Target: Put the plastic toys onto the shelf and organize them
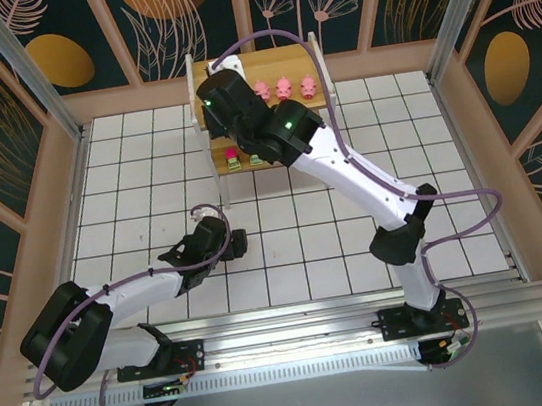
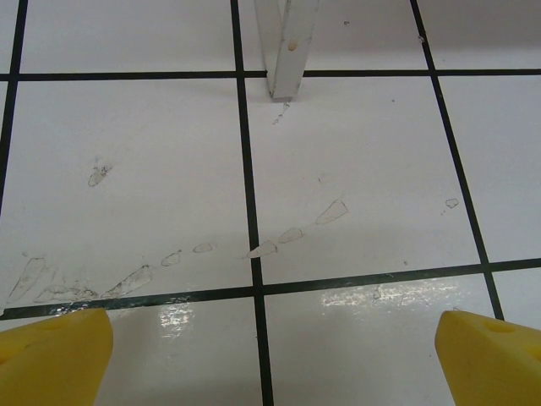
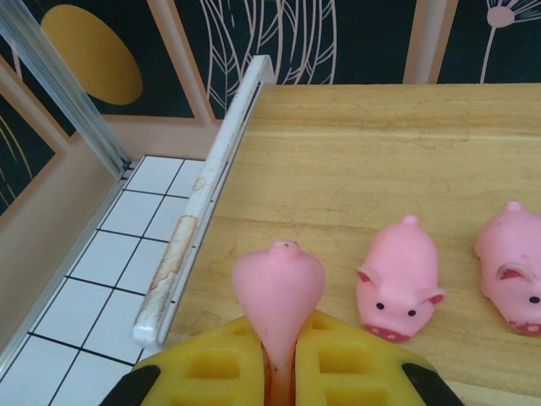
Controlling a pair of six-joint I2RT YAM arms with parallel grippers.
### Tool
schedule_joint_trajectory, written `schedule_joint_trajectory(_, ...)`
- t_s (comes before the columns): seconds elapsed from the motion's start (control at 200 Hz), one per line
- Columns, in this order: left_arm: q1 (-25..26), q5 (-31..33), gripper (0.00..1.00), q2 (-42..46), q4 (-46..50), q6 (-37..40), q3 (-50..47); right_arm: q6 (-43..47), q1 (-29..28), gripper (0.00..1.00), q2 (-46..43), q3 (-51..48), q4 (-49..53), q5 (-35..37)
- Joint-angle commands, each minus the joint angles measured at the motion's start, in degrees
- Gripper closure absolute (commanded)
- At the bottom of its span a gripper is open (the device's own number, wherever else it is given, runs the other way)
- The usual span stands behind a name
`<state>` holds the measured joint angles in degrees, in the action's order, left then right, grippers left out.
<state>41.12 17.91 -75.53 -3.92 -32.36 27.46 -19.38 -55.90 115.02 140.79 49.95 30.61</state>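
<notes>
My right gripper (image 3: 281,338) is shut on a pink pig toy (image 3: 279,283), whose squeezed body bulges out past the yellow fingers (image 3: 211,372). It hovers over the left part of the shelf's top board (image 3: 338,144). Three more pigs (image 3: 399,279) (image 3: 511,266) stand on that board to its right. From above, the right gripper (image 1: 220,94) is at the shelf (image 1: 306,57), beside three pigs in a row (image 1: 284,88). Two blocky toys (image 1: 233,159) (image 1: 257,158) sit on the lower board. My left gripper (image 2: 270,359) is open above bare tiles.
A white shelf leg (image 2: 283,51) stands ahead of the left gripper (image 1: 241,242). The shelf's worn white side rail (image 3: 199,203) runs just left of the held pig. Patterned walls enclose the tiled table (image 1: 394,145).
</notes>
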Motion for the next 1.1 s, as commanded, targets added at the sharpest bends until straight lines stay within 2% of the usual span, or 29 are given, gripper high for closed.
schedule_joint_trajectory(0.0, -0.4, -0.6, 0.02, 0.1, -0.7, 0.9, -0.2, 1.8, 1.1, 0.89, 2.2, 2.3, -0.3, -2.1)
schedule_joint_trajectory(0.741, -0.4, 0.4, 0.01, -0.3, -0.9, 0.4, -0.2, 5.3, 1.9, 0.85, 7.1, 3.2, -2.1, -1.1)
schedule_joint_trajectory(0.941, -0.5, 0.4, 0.01, -0.3, -0.9, 0.4, -0.3, 5.8, 2.1, 0.73, 7.6, 3.3, -2.1, -1.2)
schedule_joint_trajectory(1.096, -0.4, 0.5, 0.01, -0.3, -0.9, 0.4, -0.3, 6.0, 1.7, 0.67, 7.0, 3.2, -2.8, -0.6)
